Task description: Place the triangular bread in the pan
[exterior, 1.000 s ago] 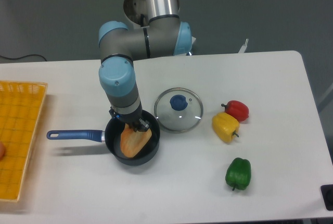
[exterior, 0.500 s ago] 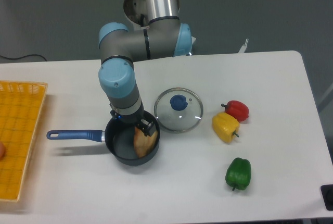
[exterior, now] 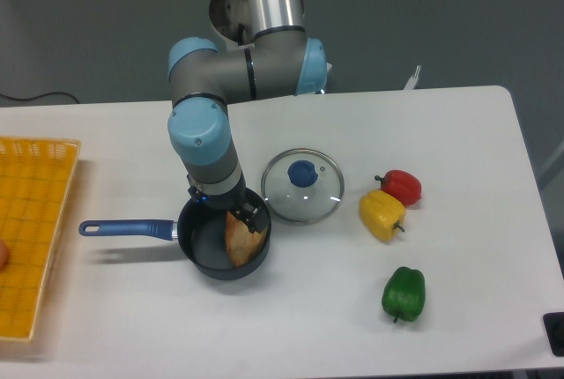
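Observation:
The triangular bread (exterior: 241, 242), golden with a browned crust, lies inside the pan (exterior: 204, 244), tilted against its right wall. The pan is small, round and dark, and its long blue handle (exterior: 123, 227) points left. My gripper (exterior: 226, 210) hangs straight down over the pan's far rim, open. One fingertip (exterior: 252, 218) shows just above the bread's upper edge, and I cannot tell if it touches. The arm's wrist hides the other finger and the back of the pan.
A round glass lid (exterior: 302, 185) with a blue knob lies just right of the pan. Further right are a red pepper (exterior: 402, 186), a yellow pepper (exterior: 381, 213) and a green pepper (exterior: 404, 293). A yellow basket (exterior: 31, 234) stands at the table's left edge.
A second ago the bread was held upright between the fingers above the pan's middle. It has been let go and now rests lower against the right wall. The arm has barely moved.

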